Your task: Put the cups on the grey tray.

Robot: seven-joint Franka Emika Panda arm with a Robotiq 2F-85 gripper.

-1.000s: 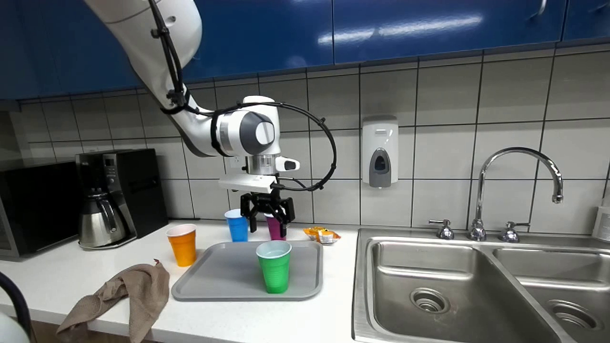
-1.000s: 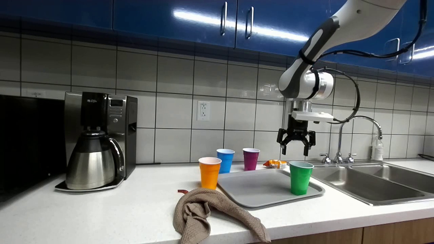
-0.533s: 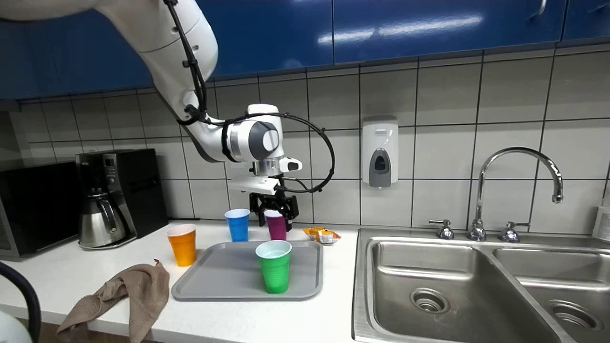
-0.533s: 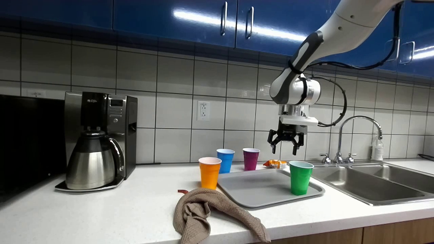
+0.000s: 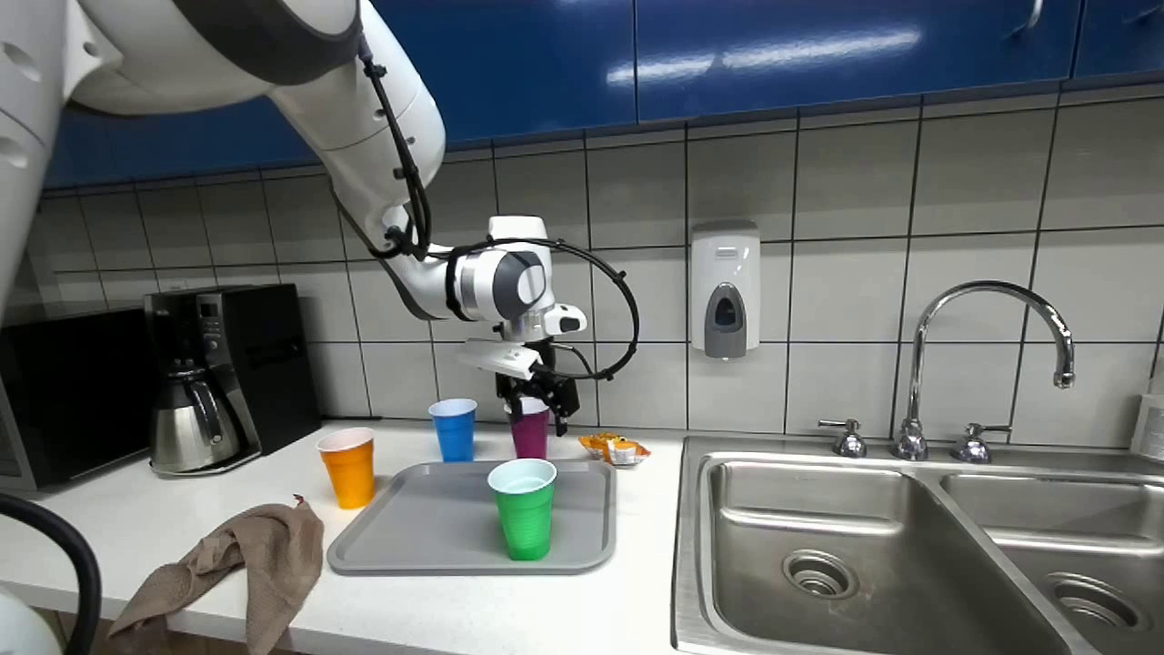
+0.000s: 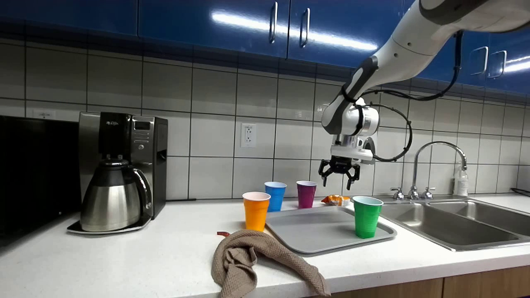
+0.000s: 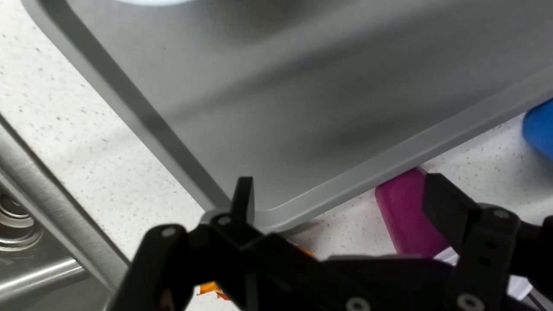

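Note:
The green cup point(image 5: 526, 518) stands upright on the grey tray point(image 5: 418, 518). The purple cup point(image 6: 306, 195) and the blue cup point(image 6: 275, 196) stand upright on the counter behind the tray. The orange cup point(image 6: 256, 213) stands beside the tray's end. My gripper point(image 6: 337, 186) is open, empty and pointing down, above cup height. It hangs over the tray's back edge, toward the sink side of the purple cup. In the wrist view, the purple cup point(image 7: 408, 216) shows partly behind one finger, and the blue cup point(image 7: 542, 129) shows at the right edge.
An orange snack packet point(image 6: 336, 200) lies behind the tray. A brown towel point(image 5: 250, 564) hangs over the counter's front edge. The sink point(image 5: 809, 546) with its faucet point(image 5: 918, 364) is beside the tray. A coffee maker point(image 6: 124, 174) stands at the far end. Blue cabinets hang above.
My gripper has moved lower, back toward the wall and closer to the purple cup, and its wrist has turned somewhat. It stays open. The cups and the tray have not moved.

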